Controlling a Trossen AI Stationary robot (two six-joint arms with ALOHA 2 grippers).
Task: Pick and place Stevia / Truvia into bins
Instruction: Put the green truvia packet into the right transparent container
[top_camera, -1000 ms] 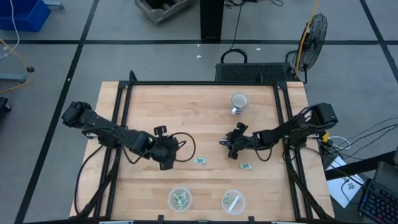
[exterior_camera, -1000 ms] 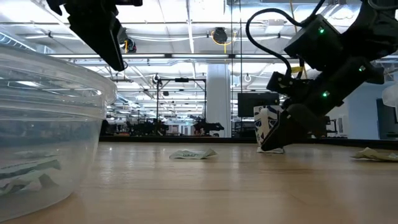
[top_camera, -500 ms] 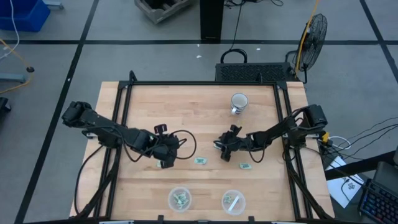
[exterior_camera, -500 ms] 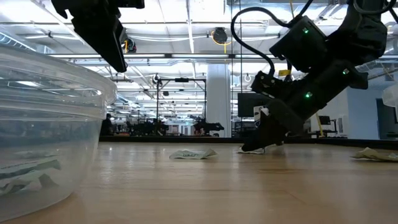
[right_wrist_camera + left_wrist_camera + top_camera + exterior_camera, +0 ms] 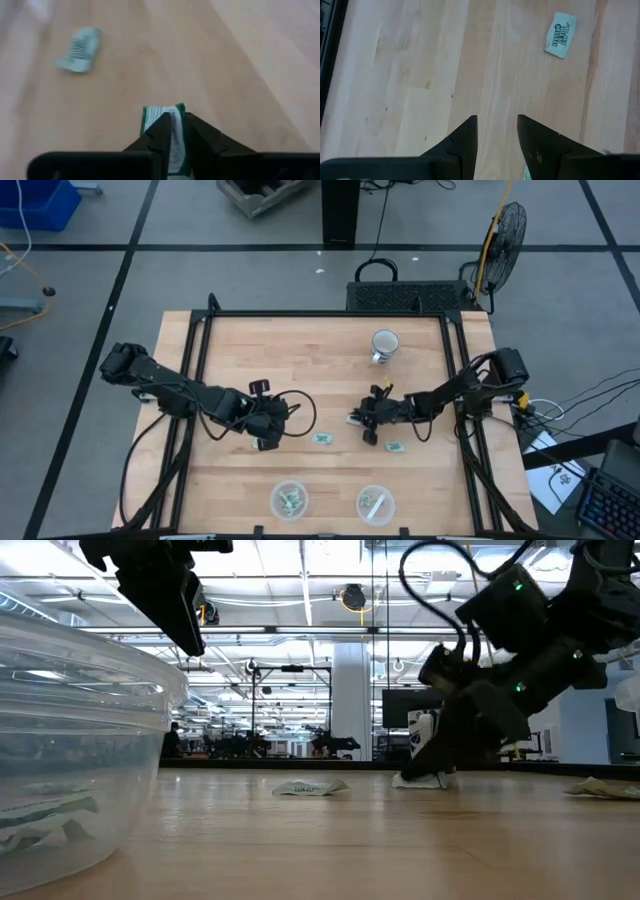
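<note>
A robotics lab: wooden bench (image 5: 300, 370), taped floor, fan (image 5: 503, 235), rows of identical rigs behind.

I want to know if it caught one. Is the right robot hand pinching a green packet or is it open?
Shut on a packet. The right gripper has its two dark fingers pressed close together, with a green-and-white packet clamped between them at the wooden table.

From above, the left gripper (image 5: 268, 442) sits at centre-left of the wooden table (image 5: 300, 370), the right gripper (image 5: 362, 423) at centre, two sachets (image 5: 322, 439) between and beside them, a white mug (image 5: 384, 344) above, and two clear bins (image 5: 288, 500) along the bottom edge.
</note>
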